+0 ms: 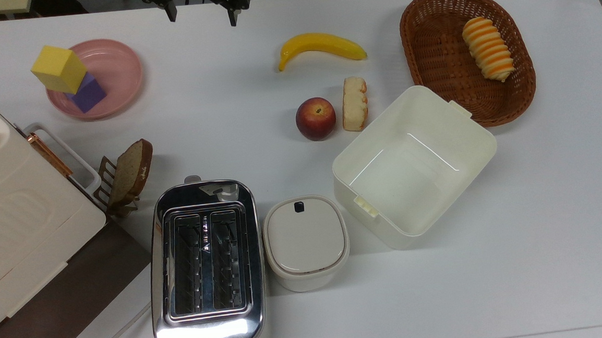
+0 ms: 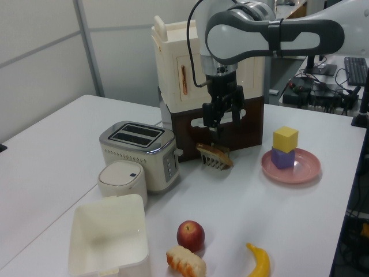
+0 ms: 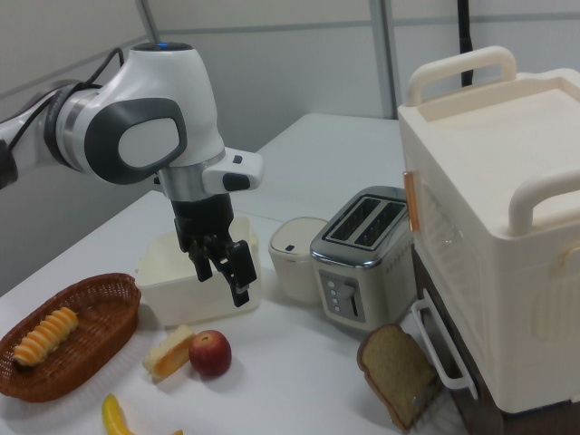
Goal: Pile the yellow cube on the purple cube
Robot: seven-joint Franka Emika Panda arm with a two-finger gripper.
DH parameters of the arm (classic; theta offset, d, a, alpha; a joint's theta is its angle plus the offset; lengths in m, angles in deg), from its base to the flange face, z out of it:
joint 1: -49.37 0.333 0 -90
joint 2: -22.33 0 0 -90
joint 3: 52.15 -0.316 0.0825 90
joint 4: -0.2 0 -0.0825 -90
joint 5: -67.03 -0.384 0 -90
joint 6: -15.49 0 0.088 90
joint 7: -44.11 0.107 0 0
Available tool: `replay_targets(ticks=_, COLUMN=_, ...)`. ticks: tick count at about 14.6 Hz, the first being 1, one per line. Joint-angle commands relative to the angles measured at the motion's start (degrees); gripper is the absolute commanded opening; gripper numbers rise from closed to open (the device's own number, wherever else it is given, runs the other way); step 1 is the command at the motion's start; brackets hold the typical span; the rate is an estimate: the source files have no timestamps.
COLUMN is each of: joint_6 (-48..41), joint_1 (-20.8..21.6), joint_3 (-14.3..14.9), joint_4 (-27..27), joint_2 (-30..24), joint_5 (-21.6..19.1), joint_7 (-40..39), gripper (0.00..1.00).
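no writing or brand can be read anywhere. the yellow cube [image 1: 58, 69], matte and sharp-edged, sits on the purple cube [image 1: 88, 93] in the pink plate [image 1: 117, 65], turned slightly askew. the tool [image 2: 221, 116] hangs spread and holding nothing above the surface [image 1: 225, 121]. the right view adds a bread slice [image 3: 396, 372] in its rack beside the toaster [image 3: 362, 258].
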Motion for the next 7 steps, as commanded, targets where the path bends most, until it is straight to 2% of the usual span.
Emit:
replay_targets(ticks=1, joint_6=-0.55, joint_1=0.49, joint_3=0.57, joint_4=-0.09, joint_2=-0.51, joint_5=1.06, joint_7=0.54, gripper=1.0)
replay_targets(ticks=6, joint_6=-0.81, joint_1=1.02, joint_3=0.57, joint_4=0.26, joint_2=-0.68, joint_5=1.67, joint_7=0.54, gripper=1.0)
replay_targets(ticks=7, joint_6=-0.99, joint_1=3.11, joint_3=1.79, joint_4=0.26, joint_2=-0.68, joint_5=1.76, joint_7=0.54, gripper=1.0)
